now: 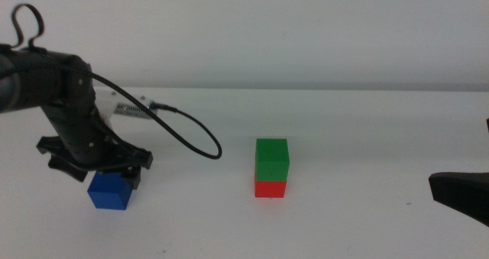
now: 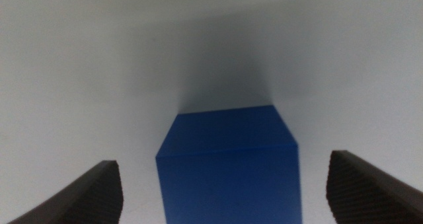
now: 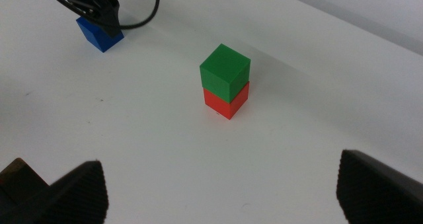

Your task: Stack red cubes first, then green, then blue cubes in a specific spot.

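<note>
**Blue cube sits between the left gripper's spread jaws**

Blue cube (image 1: 109, 192) rests on the white counter (image 1: 351, 137) at about 8 o'clock in the middle view, well apart from the other two cubes. The left gripper (image 1: 107, 175) hangs right over it, its arm coming in from 9 o'clock with a black cable (image 1: 187, 129) looping off toward the centre. In the left wrist view the cube (image 2: 228, 164) lies between the two dark jaws, which stand wide with bare counter showing on either side, touching neither face.

Near the centre, the green cube (image 1: 272, 160) sits squarely on top of the red cube (image 1: 270, 189), a two-high stack.

At about 4 o'clock, at the edge of the middle view, the right gripper (image 1: 458, 196) waits, well away from the stack; its wrist view shows its jaws spread wide and holding nothing, with the stack ahead of them.
</note>
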### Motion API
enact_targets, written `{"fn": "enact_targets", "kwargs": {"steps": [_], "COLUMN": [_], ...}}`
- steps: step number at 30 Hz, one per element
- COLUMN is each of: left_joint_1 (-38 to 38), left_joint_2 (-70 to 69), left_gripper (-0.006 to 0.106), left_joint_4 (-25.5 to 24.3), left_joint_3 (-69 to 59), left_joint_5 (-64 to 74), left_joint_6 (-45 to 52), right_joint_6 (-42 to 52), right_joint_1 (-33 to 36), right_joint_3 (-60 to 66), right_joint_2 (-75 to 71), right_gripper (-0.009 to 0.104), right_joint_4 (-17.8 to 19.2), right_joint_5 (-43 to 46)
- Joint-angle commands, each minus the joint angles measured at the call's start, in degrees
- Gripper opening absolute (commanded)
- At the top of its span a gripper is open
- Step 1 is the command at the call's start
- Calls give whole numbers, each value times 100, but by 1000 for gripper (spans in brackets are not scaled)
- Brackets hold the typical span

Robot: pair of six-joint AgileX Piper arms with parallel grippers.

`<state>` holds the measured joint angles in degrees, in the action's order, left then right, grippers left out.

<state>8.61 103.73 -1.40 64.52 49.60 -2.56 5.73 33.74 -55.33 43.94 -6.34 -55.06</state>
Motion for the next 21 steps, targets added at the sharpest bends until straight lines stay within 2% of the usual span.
{"fn": "enact_targets", "kwargs": {"steps": [1, 5, 10, 13, 16, 17, 18, 21], "left_joint_1": [2, 2, 2, 2, 32, 147, 339, 1233], "left_joint_2": [122, 187, 187, 187, -64, -231, -400, -611], "left_gripper": [81, 78, 59, 38, 13, 5, -2, -2], "left_joint_4": [9, 9, 9, 99, 589, 583, 370, -578], "left_joint_3": [-33, -33, -111, -111, 22, 122, 261, 996], "left_joint_5": [16, 9, 9, 67, 292, 503, 711, 1495], "left_joint_6": [-73, -73, -73, -168, -294, -488, -860, -2436], "right_joint_6": [11, 11, 11, 11, 11, 11, 11, 11], "right_joint_1": [-31, -31, -31, -31, -31, -31, -31, -31], "right_joint_3": [7, 7, 7, 7, 7, 7, 7, 7], "right_joint_2": [-14, -14, -14, -14, -14, -14, -14, -14], "right_gripper": [92, 92, 92, 92, 92, 92, 92, 92], "right_joint_4": [18, 18, 18, 18, 18, 18, 18, 18], "right_joint_5": [63, 63, 63, 63, 63, 63, 63, 63]}}
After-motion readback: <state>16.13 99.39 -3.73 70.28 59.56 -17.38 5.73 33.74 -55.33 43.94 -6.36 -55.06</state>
